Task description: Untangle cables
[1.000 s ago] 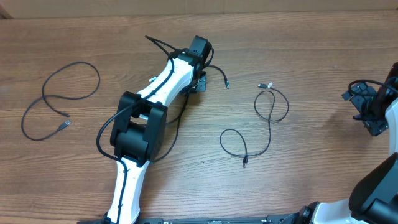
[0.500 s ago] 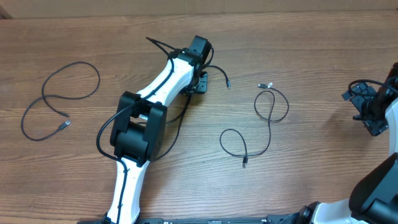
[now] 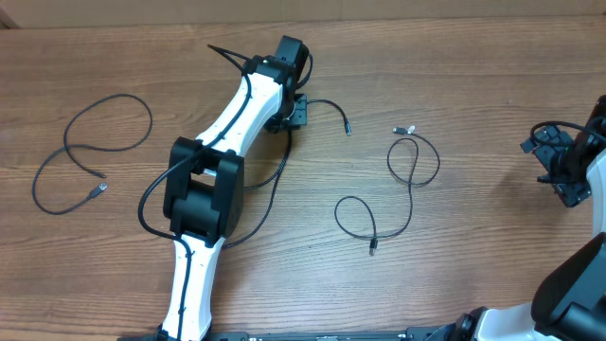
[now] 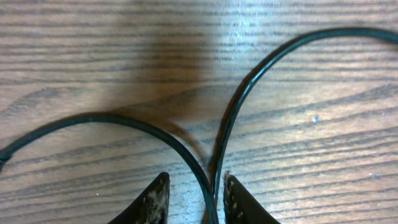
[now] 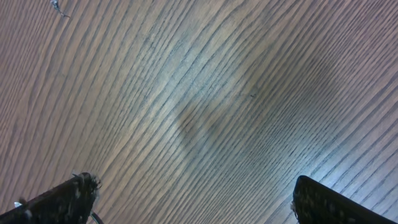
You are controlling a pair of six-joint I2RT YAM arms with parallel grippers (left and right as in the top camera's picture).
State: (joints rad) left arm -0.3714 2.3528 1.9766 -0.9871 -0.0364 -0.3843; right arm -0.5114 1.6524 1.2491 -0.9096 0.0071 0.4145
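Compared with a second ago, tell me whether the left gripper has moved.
Yes. The left gripper has shifted toward the table's far edge, away from the unmoved looped cable.

You've got black cables on a brown streaky-grained tabletop; your left arm is white with black joints.

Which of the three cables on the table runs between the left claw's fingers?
The middle cable, partly under the left arm; it passes between the left claw's parted fingers. The far-left cable and the right cable lie untouched.
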